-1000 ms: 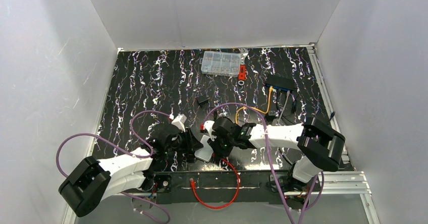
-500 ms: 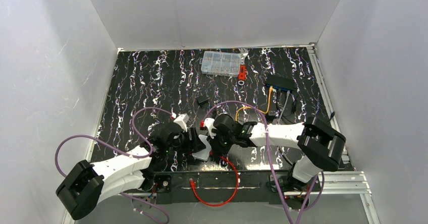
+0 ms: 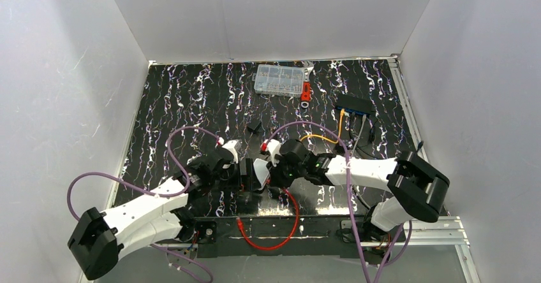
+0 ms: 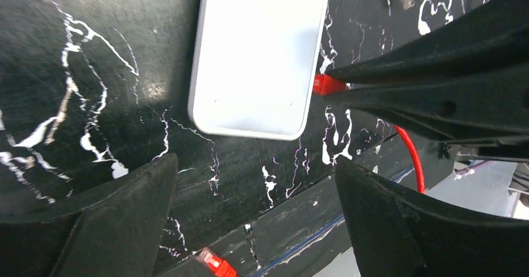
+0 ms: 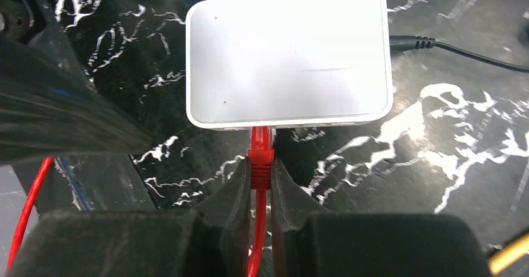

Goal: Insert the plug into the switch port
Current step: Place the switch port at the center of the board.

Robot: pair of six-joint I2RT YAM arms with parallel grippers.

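A flat black box with a blue edge is at the back right; its ports are too small to tell apart. A thin orange cable [image 3: 332,139] runs from it toward my right arm, and its plug does not show clearly. My right gripper [image 5: 261,165] is shut on a red connector [image 5: 260,155], whose tip meets the edge of the switch, the white-grey box [image 5: 287,58]. My left gripper [image 4: 256,165] stands open just beside that box [image 4: 256,52], holding nothing. In the top view both grippers, left [image 3: 245,174] and right [image 3: 275,173], flank the box [image 3: 260,168].
The red wire [image 3: 290,225] loops over the near rail, and its other red connector [image 4: 215,264] lies below my left fingers. A black cable [image 5: 449,46] enters the white box's side. A clear parts case [image 3: 279,79], a red piece [image 3: 306,92] and a small black part [image 3: 255,127] lie farther back.
My left gripper has opened wide and stayed close to the white box. The white box and my right gripper with the red connector shifted away from the near edge.
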